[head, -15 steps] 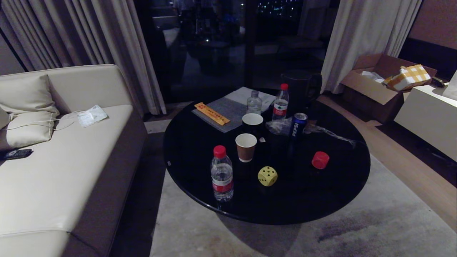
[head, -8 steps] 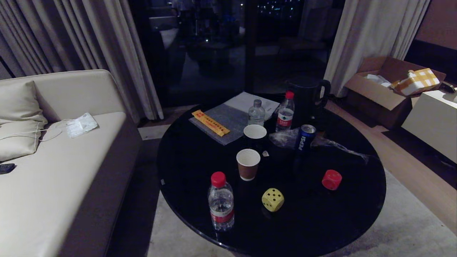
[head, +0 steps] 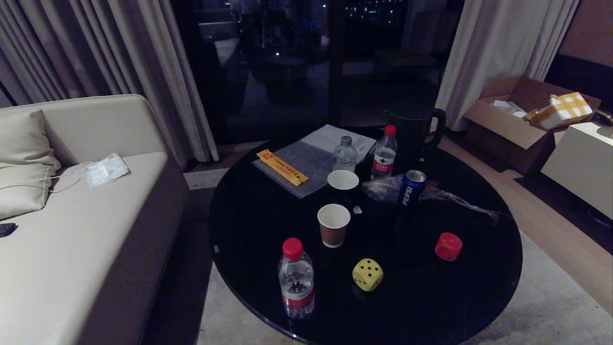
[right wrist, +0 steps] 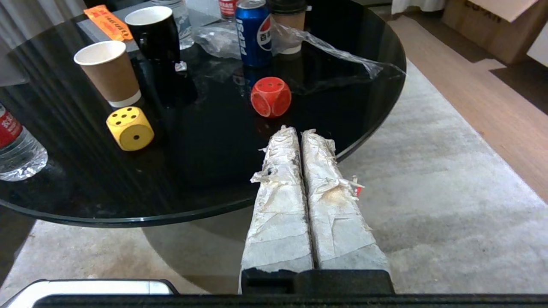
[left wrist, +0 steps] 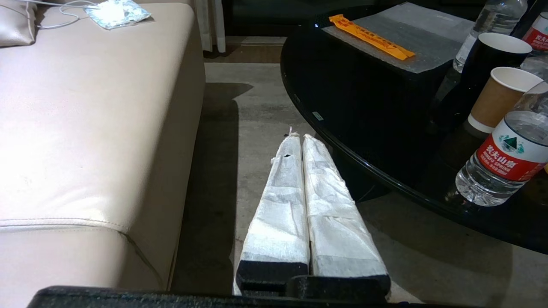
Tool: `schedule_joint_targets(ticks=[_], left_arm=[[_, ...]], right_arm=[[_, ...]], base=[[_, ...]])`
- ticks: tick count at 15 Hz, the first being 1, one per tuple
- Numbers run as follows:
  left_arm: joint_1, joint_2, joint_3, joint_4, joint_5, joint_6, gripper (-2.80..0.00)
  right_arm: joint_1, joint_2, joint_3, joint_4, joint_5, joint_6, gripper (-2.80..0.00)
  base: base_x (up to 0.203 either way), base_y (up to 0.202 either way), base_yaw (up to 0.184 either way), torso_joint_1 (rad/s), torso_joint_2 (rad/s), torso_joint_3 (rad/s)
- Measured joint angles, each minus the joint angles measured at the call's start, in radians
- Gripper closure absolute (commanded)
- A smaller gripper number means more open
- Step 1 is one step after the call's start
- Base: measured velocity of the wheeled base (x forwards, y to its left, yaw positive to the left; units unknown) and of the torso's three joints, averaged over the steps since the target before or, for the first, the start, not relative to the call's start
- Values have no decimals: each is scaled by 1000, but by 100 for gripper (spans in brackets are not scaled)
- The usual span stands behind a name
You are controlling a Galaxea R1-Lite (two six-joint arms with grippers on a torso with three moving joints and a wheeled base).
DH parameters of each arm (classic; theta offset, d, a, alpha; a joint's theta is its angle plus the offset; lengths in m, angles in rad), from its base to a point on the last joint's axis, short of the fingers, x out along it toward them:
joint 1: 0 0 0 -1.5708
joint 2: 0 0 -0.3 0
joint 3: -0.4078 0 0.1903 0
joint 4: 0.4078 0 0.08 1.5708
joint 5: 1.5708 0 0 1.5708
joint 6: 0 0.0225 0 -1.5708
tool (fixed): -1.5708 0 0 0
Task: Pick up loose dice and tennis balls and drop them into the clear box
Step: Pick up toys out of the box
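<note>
Nearing the table (head: 249, 225), both grippers (right wrist: 298, 130) were clenched empty; next, I judged, unclenching toward the red die (right wrist: 270, 96) at twelve o'clock.

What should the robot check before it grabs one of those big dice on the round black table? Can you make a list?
1. Dice found: ok. The yellow die and the red die both sit loose on the black table.
2. Red die free to grab: ok. Nothing touches it; the Pepsi can stands apart behind it.
3. Yellow die free to grab: ok. The brown paper cup and the near water bottle stand apart from it.
4. Right gripper ready: not ok. It is shut and empty, short of the red die.
5. Left gripper ready: not ok. Shut, off the table's edge.
6. Clear box found: not ok. No view shows it.
</note>
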Motion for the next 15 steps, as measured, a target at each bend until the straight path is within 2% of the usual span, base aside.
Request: schedule_joint_targets(ticks=[15], left_arm=[[0, 0, 0, -1, 0, -2, 0]], right_arm=[[0, 0, 0, 0, 1, 0, 0]], base=[[0, 0, 0, 2, 3, -183]])
